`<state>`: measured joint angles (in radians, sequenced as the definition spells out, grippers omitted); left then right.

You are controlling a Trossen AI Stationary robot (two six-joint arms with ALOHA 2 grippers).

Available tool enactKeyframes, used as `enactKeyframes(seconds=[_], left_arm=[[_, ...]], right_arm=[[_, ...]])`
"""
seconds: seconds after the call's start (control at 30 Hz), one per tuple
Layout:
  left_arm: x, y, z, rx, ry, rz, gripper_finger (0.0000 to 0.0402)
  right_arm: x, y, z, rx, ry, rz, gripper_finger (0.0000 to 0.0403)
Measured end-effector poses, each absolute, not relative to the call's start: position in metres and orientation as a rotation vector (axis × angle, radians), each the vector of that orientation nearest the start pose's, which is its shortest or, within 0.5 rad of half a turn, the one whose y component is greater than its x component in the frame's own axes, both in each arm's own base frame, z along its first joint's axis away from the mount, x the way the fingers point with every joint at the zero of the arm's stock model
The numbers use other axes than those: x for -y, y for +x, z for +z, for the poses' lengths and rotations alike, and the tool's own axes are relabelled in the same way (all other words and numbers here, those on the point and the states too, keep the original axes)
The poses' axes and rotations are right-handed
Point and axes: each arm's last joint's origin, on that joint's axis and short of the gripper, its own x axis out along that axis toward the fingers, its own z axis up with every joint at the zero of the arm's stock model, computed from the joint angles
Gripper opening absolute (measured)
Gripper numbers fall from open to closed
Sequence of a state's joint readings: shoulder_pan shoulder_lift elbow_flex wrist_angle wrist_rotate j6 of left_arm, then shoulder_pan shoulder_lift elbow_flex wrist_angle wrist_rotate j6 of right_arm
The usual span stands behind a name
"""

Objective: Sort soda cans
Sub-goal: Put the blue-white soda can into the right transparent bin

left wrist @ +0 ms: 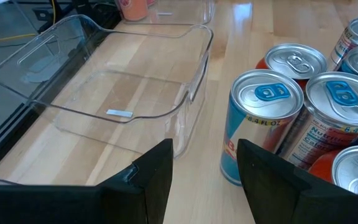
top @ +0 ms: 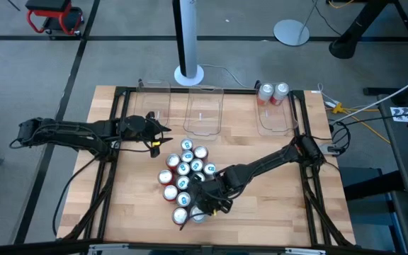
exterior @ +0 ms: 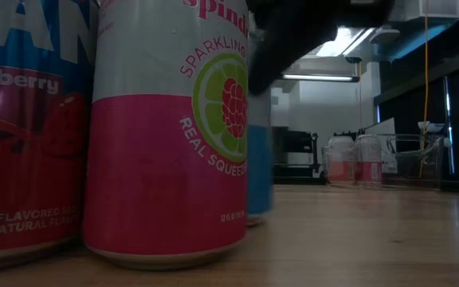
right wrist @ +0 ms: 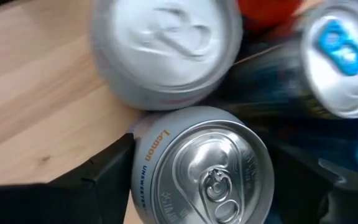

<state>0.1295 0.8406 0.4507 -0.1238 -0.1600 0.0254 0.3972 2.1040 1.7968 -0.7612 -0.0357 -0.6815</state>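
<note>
Soda cans (top: 186, 173) stand in a tight cluster on the bench (top: 275, 205), toward its near edge and about mid-width, as seen from above. Two more cans (top: 273, 92) already sit in the bin (top: 276, 113) at the far right corner; the other two clear bins (top: 204, 110) along the far edge look empty. The right gripper (top: 202, 205) is down at the near end of the cluster. The left gripper (top: 154, 142) waits beside the cluster's far left side, near the far-left bin.

From table height, a pink and white can (exterior: 170, 135) and a red can (exterior: 26, 127) fill the foreground, with a dark arm part above them; the binned cans (exterior: 355, 157) show far off.

The left wrist camera shows its fingers (left wrist: 151, 180) parted with nothing between them, a blue-tabbed can (left wrist: 263, 121) just ahead and a clear bin (left wrist: 104, 81) beside it.

The right wrist camera shows a silver lemon can (right wrist: 201, 165) sitting between its two fingers (right wrist: 104, 171), which flank it closely on both sides; they already press it.

Judged from this, the step is lifting one can for sorting. Next comes the carry to a bin, clear of the neighbouring cans, which could tip.
</note>
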Motion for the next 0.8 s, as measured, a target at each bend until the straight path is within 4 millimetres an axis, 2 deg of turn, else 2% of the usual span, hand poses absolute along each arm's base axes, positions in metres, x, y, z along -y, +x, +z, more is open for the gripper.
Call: enactKeyframes(seconds=[0.23, 0.8], left_arm=[[-0.027, 0.175, 0.215, -0.519, 0.033, 0.276, 0.0169], [-0.027, 0.175, 0.215, -0.519, 0.033, 0.277, 0.0169]], right_arm=[[-0.181, 0.394, 0.243, -1.017, -0.842, 0.65, 0.0291], [-0.167, 0.364, 0.239, -1.376, -0.881, 0.524, 0.0291]])
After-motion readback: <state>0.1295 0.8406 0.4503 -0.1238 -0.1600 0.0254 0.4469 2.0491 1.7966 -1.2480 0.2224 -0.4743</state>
